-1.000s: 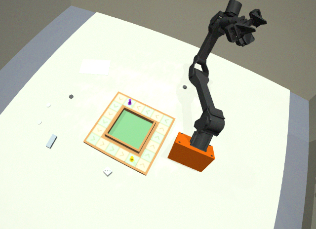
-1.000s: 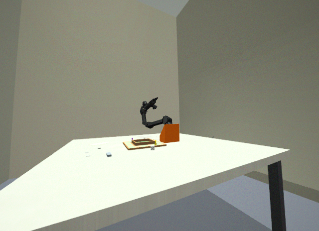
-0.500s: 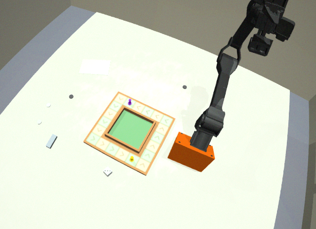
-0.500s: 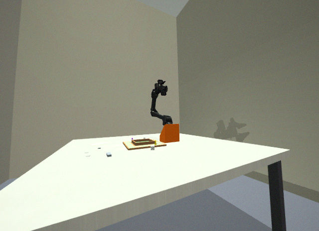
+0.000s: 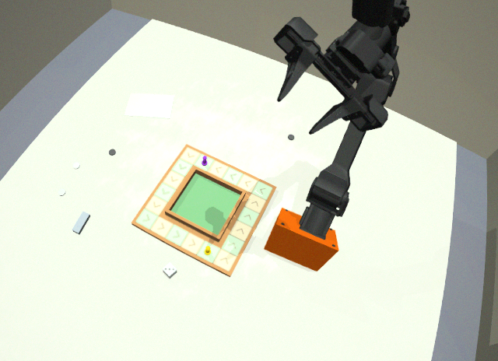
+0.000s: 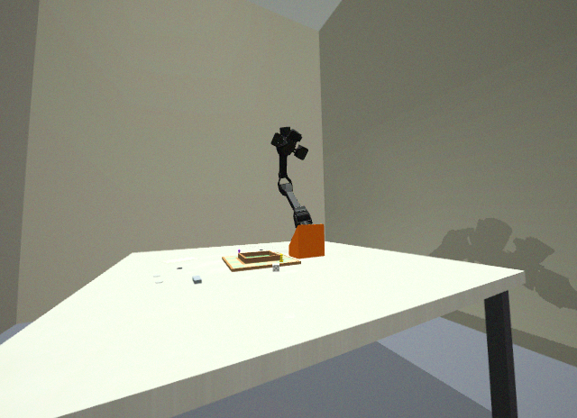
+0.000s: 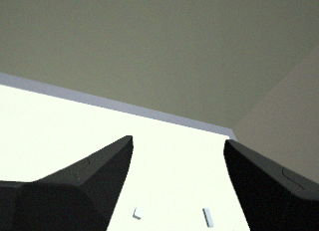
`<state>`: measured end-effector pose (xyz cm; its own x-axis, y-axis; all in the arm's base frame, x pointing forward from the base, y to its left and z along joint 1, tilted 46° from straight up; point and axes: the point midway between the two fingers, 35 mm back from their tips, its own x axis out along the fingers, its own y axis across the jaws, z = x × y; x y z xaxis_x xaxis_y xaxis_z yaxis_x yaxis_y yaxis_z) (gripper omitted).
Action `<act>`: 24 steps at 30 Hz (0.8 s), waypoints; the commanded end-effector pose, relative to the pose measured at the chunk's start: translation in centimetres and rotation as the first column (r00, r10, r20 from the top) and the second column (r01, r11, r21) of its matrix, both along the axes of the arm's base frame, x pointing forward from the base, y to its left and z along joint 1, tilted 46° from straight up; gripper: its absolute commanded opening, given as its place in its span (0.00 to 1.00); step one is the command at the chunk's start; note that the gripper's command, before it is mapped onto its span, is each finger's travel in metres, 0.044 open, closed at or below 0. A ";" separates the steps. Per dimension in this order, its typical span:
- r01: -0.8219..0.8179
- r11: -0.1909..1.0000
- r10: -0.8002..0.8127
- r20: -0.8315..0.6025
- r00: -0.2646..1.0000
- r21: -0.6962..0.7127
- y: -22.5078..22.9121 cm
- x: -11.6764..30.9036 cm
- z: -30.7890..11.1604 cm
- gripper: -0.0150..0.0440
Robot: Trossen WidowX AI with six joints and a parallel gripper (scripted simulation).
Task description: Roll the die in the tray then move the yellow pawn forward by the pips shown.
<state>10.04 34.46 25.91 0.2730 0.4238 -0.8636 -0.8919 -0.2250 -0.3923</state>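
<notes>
The white die lies on the table just outside the board's near edge; its few dark top pips are too small to count surely. The yellow pawn stands upright on the board, on the near row, one square before the right corner. The arrows there point right, towards that corner. The tray in the board's middle has a green floor with nothing on it but a shadow. My gripper is open and empty, high above the table, away from the die and pawn.
A purple pawn stands on the board's far row. A grey-blue block lies left of the board. Small dark and white discs and a white sheet lie around. My orange base stands right of the board.
</notes>
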 end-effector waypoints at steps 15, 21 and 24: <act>0.948 0.212 -0.969 0.074 0.235 -0.238 -5.1 15.3 -23.5 0.72; 0.963 -0.225 -0.960 0.201 -0.193 -0.150 -10.9 17.8 -31.5 0.72; 0.908 -0.412 -0.888 0.252 -0.384 -0.071 -14.3 18.1 -35.2 0.72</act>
